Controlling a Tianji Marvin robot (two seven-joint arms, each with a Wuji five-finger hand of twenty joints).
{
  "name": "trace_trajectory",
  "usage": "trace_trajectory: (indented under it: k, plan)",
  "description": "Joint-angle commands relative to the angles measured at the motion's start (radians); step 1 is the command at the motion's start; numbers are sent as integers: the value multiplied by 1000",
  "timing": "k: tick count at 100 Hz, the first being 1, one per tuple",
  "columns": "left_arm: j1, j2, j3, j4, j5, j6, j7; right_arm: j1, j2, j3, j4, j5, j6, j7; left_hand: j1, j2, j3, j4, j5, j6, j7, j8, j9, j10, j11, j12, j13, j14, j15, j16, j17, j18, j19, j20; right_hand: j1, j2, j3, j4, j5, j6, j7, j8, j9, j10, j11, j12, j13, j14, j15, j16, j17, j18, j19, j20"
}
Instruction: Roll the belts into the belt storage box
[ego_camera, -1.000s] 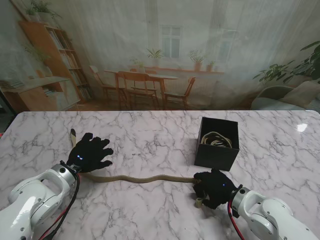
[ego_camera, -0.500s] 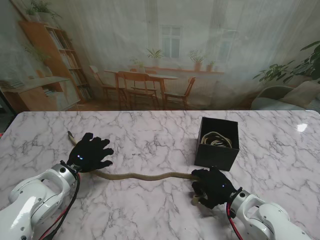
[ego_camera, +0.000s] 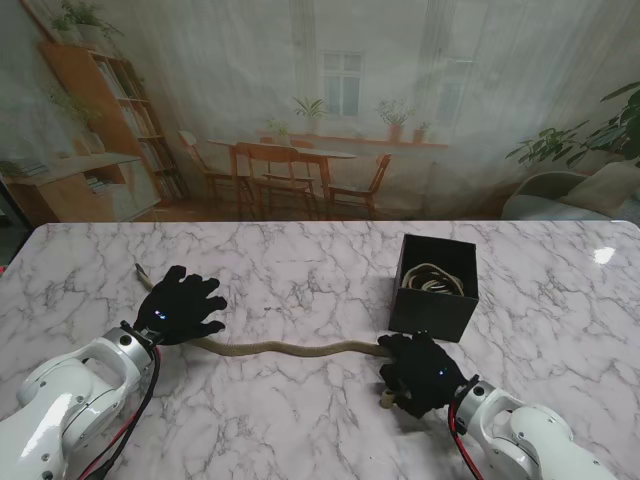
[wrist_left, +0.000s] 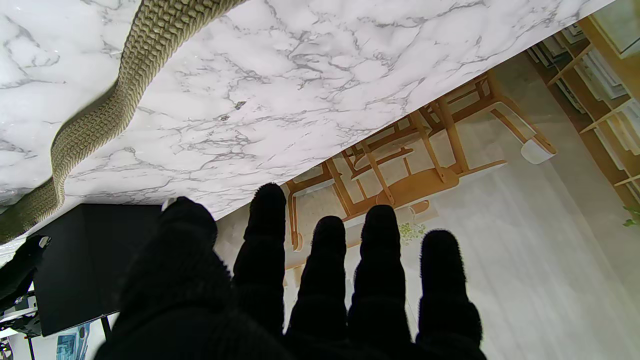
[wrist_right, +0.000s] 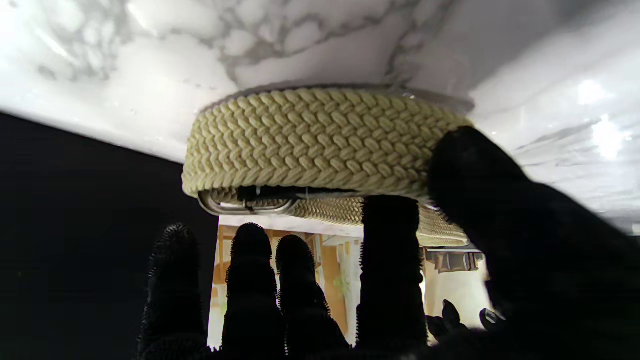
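A tan woven belt (ego_camera: 280, 348) lies stretched across the table between my hands; the left wrist view shows it (wrist_left: 110, 110) snaking over the marble. My left hand (ego_camera: 180, 305) hovers over its tail end with fingers spread (wrist_left: 320, 290), gripping nothing. My right hand (ego_camera: 420, 372) is closed around the belt's other end, which is wound into a coil (wrist_right: 320, 140) pinched between thumb and a finger (wrist_right: 390, 240). A metal buckle (wrist_right: 240, 205) shows at the coil's edge. The black storage box (ego_camera: 432, 310) stands just beyond my right hand, with a coiled belt (ego_camera: 432, 278) inside.
The belt's tip (ego_camera: 140, 272) pokes out on the far side of my left hand. The box's dark wall (wrist_right: 75, 200) is close beside the coil. The table's far edge (wrist_left: 400, 115) runs past my left fingertips.
My right hand with the coil has moved left toward the left hand, and the free span of belt is still wavy. The left hand has stayed in place.
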Motion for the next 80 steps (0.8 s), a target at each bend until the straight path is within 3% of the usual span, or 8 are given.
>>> trace_trajectory:
  k: [1,11,24,31,38,57,66,80]
  plan:
    - [1,-2,2,0,-1,1,-14,1,4,-5,14,-5,3,-19,-24,36,-16,-9,15,5,-15,2,-42,24,-22,-9,-22,17,-25,-10,-20,43,-28,5,-18,40,28,-8,23,-62,59,22,-30,-7,20,3,-30,-13,4,-17,-20,-22,18,-5]
    - [0,-2,3,1,-1,0,-13,0,4,-8,18,-17,17,-44,-24,36,-16,-9,15,6,-14,1,-43,22,-22,-9,-22,17,-25,-10,-20,44,-28,5,-16,38,29,-8,26,-61,59,20,-58,36,20,3,-35,10,9,-15,-21,-17,25,-2]
    - [-1,-2,4,1,-1,0,-15,0,3,-10,13,-14,53,-14,-25,36,-16,-9,15,5,-14,1,-43,23,-22,-9,-23,17,-25,-10,-21,45,-29,5,-2,30,32,-10,34,-30,62,15,-94,91,47,10,0,136,-67,-62,-2,5,11,-14]
    - [-1,-2,3,1,-1,0,-16,6,1,-17,19,-6,74,4,-26,37,-16,-9,14,6,-15,0,-44,24,-23,-9,-23,18,-25,-10,-20,44,-29,5,3,30,35,-11,33,-14,65,15,-104,104,60,13,27,162,-101,-83,13,23,-2,-23]
    - [-1,-2,3,1,-2,0,-16,15,1,-24,27,2,93,14,-26,37,-16,-9,14,6,-15,0,-44,23,-23,-9,-23,17,-25,-10,-21,43,-29,5,8,32,33,-12,32,-5,66,15,-98,94,68,15,81,143,-83,-77,47,40,10,-20]
    - [-3,-2,6,3,-5,3,-23,24,2,-36,39,-1,106,14,-28,39,-16,-9,10,8,-17,-3,-42,24,-22,-9,-23,19,-25,-10,-20,44,-29,6,14,43,13,-6,23,-7,68,13,-4,-6,71,15,248,-44,165,110,148,64,155,79]
    - [-22,-2,24,22,-23,0,-41,24,3,-37,39,-4,106,15,-29,48,-17,-7,-18,22,-50,-37,-35,24,-20,-8,-18,22,-22,-8,-16,43,-24,9,16,47,10,-5,21,-8,67,13,37,-26,82,22,255,-65,198,147,161,52,177,108]
    - [-69,3,65,61,-58,-23,-126,22,5,-33,34,-14,100,23,-45,46,-21,-8,-120,19,-116,-85,-70,14,-44,-26,-27,21,-36,-19,-10,32,-31,4,13,52,8,-5,18,-10,67,14,44,-41,88,27,223,-65,192,152,144,46,169,116]
